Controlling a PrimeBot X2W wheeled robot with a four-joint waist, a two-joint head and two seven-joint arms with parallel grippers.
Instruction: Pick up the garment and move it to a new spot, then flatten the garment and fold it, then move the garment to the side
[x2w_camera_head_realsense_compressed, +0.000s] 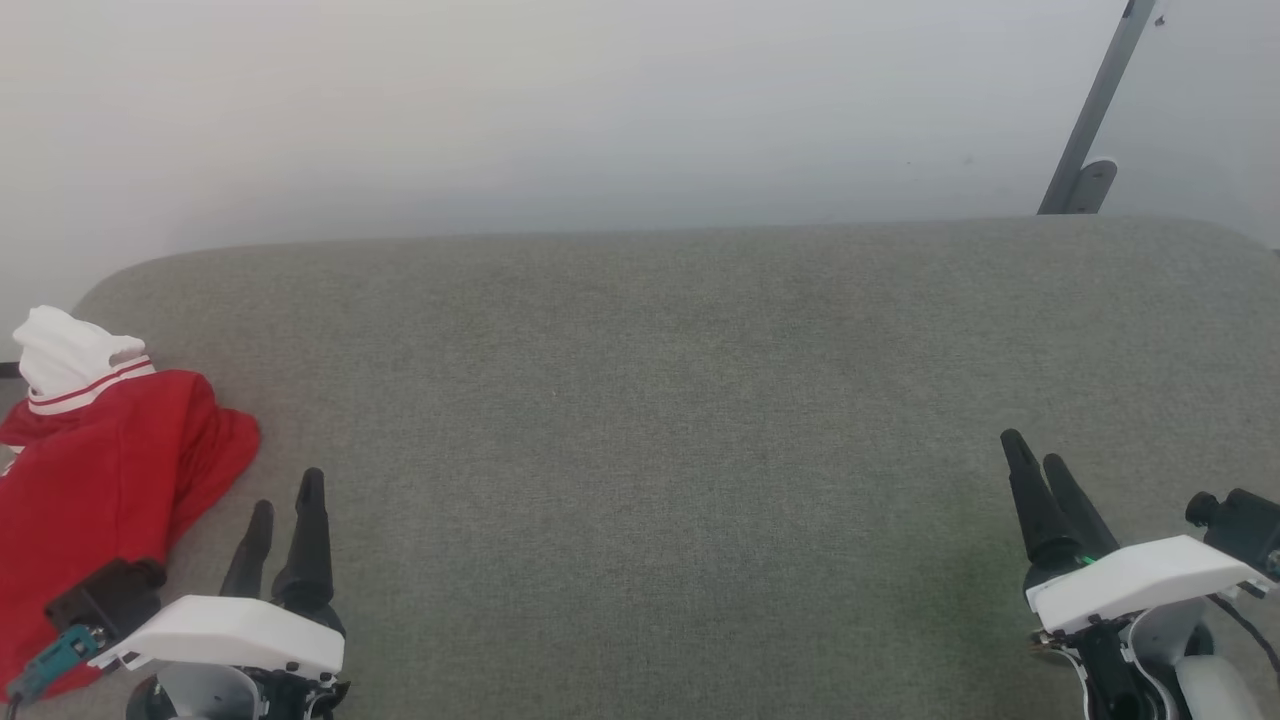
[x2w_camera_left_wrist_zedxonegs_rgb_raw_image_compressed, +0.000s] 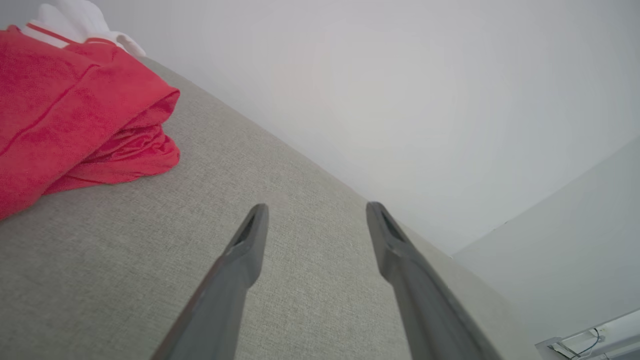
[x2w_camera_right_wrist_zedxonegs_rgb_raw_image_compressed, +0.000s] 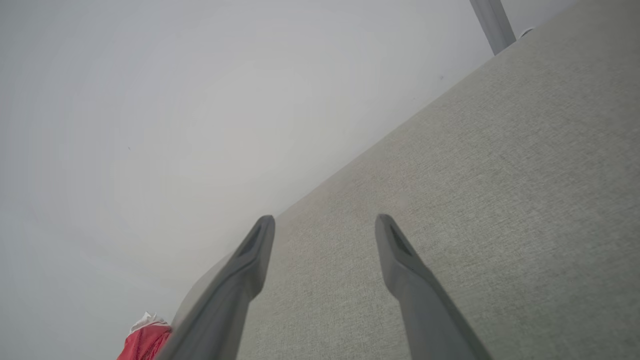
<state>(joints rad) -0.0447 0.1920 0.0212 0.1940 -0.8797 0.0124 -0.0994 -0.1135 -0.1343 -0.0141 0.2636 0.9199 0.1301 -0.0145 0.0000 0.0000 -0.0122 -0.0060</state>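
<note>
The left gripper (x2w_camera_head_realsense_compressed: 287, 492) has its two dark fingers (x2w_camera_left_wrist_zedxonegs_rgb_raw_image_compressed: 235, 280) spread wide with bare grey fabric showing between them; they grip nothing and, in the left wrist view, touch nothing. The right gripper (x2w_camera_head_realsense_compressed: 1031, 450) is the same: its fingers (x2w_camera_right_wrist_zedxonegs_rgb_raw_image_compressed: 420, 290) are parted and empty, with the woven surface visible in the gap. In the head view the left gripper sits at about 8 o'clock and the right at about 4 o'clock, both with tips pointing toward 12 and both well apart from each other. Under and around them stretches a broad grey-green upholstered cushion (x2w_camera_head_realsense_compressed: 650, 400), flat, with a rounded far edge. The garment (x2w_camera_head_realsense_compressed: 100, 470) lies on this cushion at about 8 o'clock in the head view, just beside the left gripper and off toward its 10 o'clock, cut off by the picture's left edge. It is a loose red heap with folds bunched along its near side, and a white sleeve with white-and-red striped trim sticks up at its far end. The dark block on the left wrist overlaps its near corner in the head view; whether they touch I cannot tell. Beyond the cushion stands a pale wall (x2w_camera_head_realsense_compressed: 600, 100), and a grey slanted pole (x2w_camera_head_realsense_compressed: 1095, 110) leans at about 1 o'clock.
</note>
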